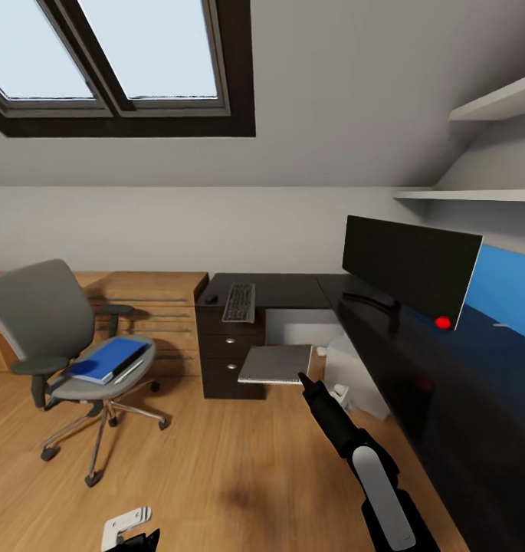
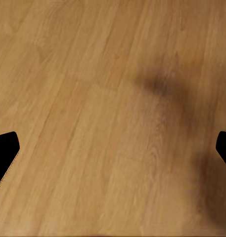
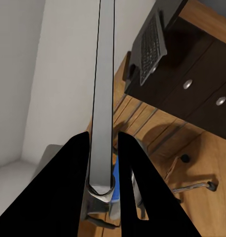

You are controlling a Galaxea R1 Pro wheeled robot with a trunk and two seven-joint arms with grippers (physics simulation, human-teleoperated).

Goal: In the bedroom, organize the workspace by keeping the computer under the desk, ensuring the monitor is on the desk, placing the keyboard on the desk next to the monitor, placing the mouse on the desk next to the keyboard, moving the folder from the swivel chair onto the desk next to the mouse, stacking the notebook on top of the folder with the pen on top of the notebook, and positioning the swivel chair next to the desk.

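Observation:
My right gripper (image 1: 302, 377) is shut on the edge of a flat grey slab (image 1: 276, 363), held level in front of the desk's drawers; the right wrist view shows that slab (image 3: 104, 89) edge-on between the fingers (image 3: 75, 168). I cannot tell which item it is. The grey swivel chair (image 1: 40, 314) stands at the left with a blue book-like item (image 1: 109, 359) on its seat. On the dark desk (image 1: 293, 290) lie the keyboard (image 1: 240, 302) and the mouse (image 1: 211, 298), with the monitor (image 1: 411, 268) on its right wing. A white computer (image 1: 352, 372) sits under the desk. My left gripper (image 2: 113, 153) hangs open over the floor.
Dark drawers (image 1: 230, 349) sit under the desk's left end. A wooden slatted unit (image 1: 151, 307) lines the wall behind the chair. Shelves (image 1: 477, 192) hang at the upper right, a skylight (image 1: 124, 54) above. Wooden floor (image 1: 231, 460) spreads between chair and desk.

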